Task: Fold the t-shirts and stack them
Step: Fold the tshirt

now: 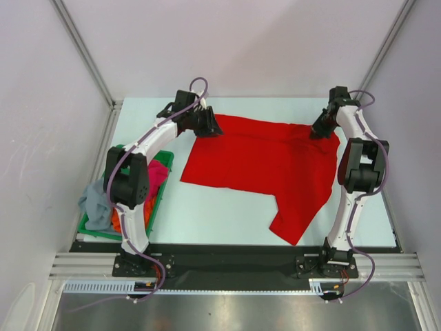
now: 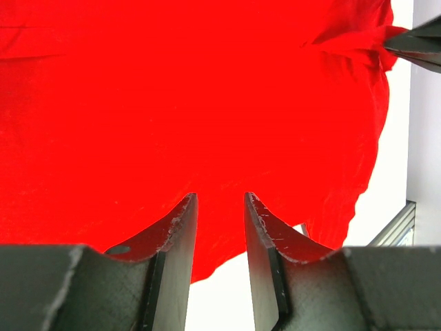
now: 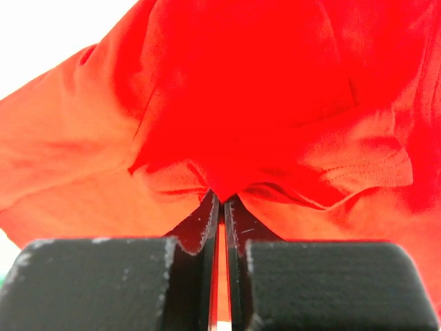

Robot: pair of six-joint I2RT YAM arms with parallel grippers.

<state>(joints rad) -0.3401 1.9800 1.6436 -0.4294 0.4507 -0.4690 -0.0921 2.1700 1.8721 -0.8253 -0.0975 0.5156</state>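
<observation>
Between the nearly closed fingers of the right claw (image 3: 222,200) sits a fold of the red t-shirt (image 1: 262,162). Soft, light and limp, it will likely sag, so hems and corners suit gripping. The left claw (image 2: 220,196) stands half-open over its opposite edge.

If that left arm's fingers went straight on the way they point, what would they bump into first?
The bright red cloth t-shirt, spread right ahead of the left fingers; how far off is unclear.
</observation>
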